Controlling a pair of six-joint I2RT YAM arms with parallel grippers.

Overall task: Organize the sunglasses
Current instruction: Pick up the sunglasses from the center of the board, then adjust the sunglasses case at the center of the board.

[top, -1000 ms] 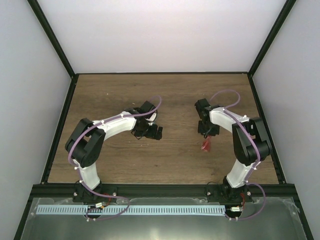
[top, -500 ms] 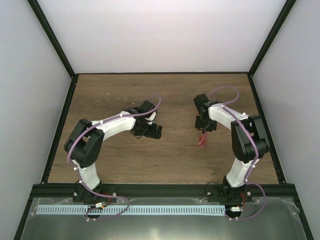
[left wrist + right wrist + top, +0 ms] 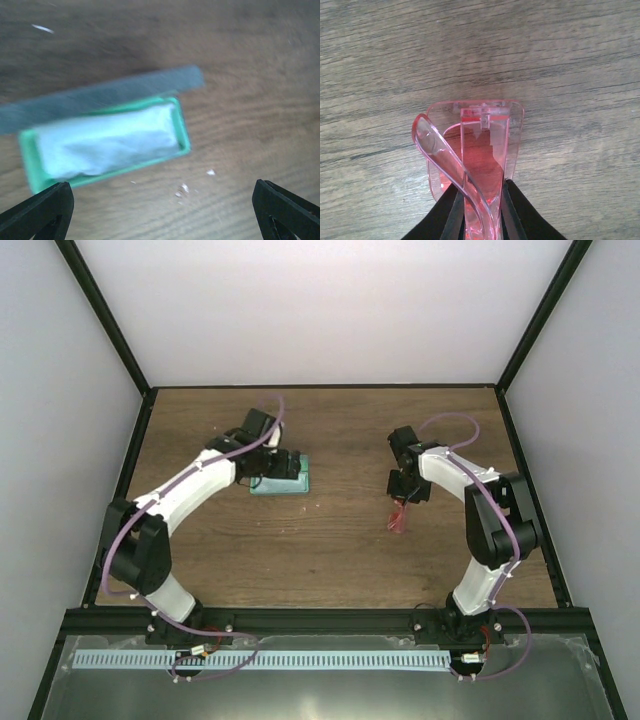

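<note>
Right jaws pinch the sunglasses (image 3: 485, 150), bottom cropped.

Bare brown wooden worktop (image 3: 340, 540) is lying open between the two arms. The open green oblong case (image 3: 296, 484), pale blue cloth (image 3: 105, 140) filling its tray, is occupying the spot below the left claw (image 3: 160, 210).

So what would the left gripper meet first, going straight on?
Probably the open green case holding a light cloth, just ahead of the open left gripper; depth is unclear, so it might touch bare table first.
</note>
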